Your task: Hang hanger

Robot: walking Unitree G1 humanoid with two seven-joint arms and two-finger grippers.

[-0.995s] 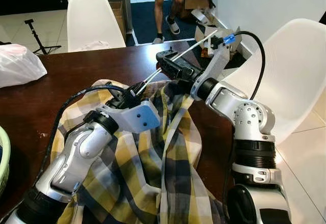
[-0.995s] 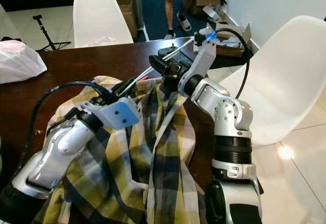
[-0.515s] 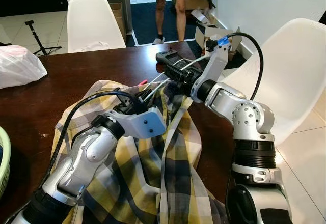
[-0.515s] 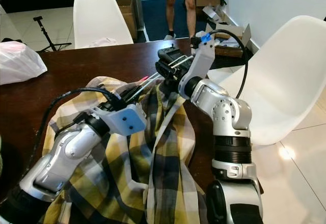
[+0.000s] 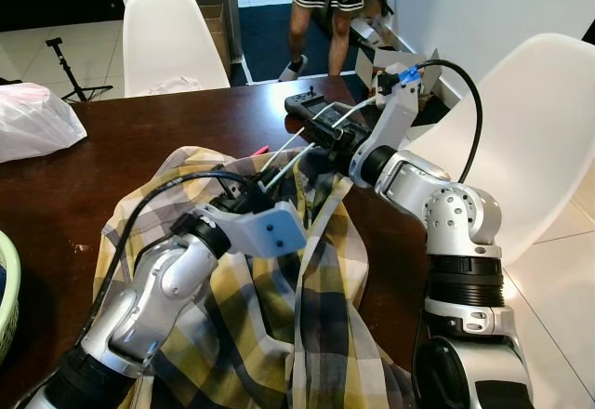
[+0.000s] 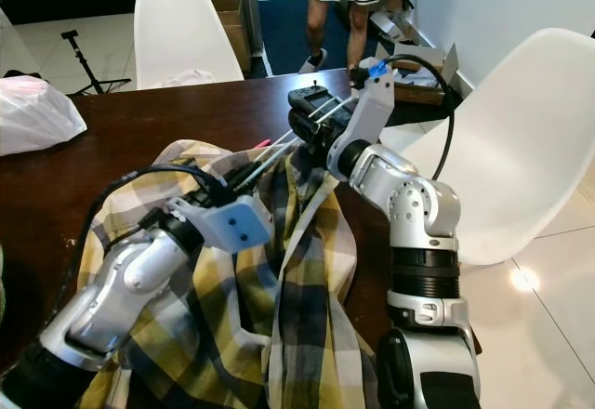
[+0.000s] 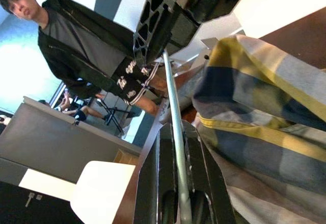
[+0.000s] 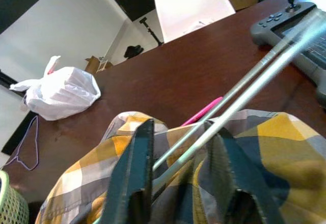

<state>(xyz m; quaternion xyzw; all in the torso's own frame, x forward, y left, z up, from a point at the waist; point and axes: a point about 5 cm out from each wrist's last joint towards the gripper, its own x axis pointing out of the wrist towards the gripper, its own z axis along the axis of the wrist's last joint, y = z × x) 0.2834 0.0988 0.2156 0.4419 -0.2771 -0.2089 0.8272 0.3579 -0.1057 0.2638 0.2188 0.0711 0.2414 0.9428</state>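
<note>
1. We see a dark brown table [image 5: 139, 139] under everything, with a white chair [image 5: 544, 121] at its right side and a second chair [image 5: 167, 37] at the far side
2. A yellow, grey and dark plaid shirt [image 5: 316, 316] lies heaped on the near part of the table, its lower edge hanging over the near edge
3. Our left arm reaches forward over the shirt; the left gripper [image 5: 244, 189] sits at the shirt's upper folds, and in the left wrist view its two fingers [image 7: 153, 183] are pressed on a thin metal rod of the hanger [image 5: 297, 144]
4. Our right arm bends in from the right, and the right gripper [image 5: 327, 139] sits just beyond the far edge of the shirt; in its wrist view the fingers [image 8: 135, 163] stand spread, with the hanger's two rods running between them, and we cannot tell whether they touch
5. The hanger slants between the two grippers, above the shirt's collar end, its rods running up toward the right gripper
6. A person [image 5: 325, 0] in dark shorts stands beyond the table
7. A white bag [image 5: 37, 121] rests at the table's far left
8. A dark game controller [image 8: 285, 23] lies on the table beyond the shirt
9. A pink stick [image 8: 201, 113] peeks out at the shirt's far edge
</note>
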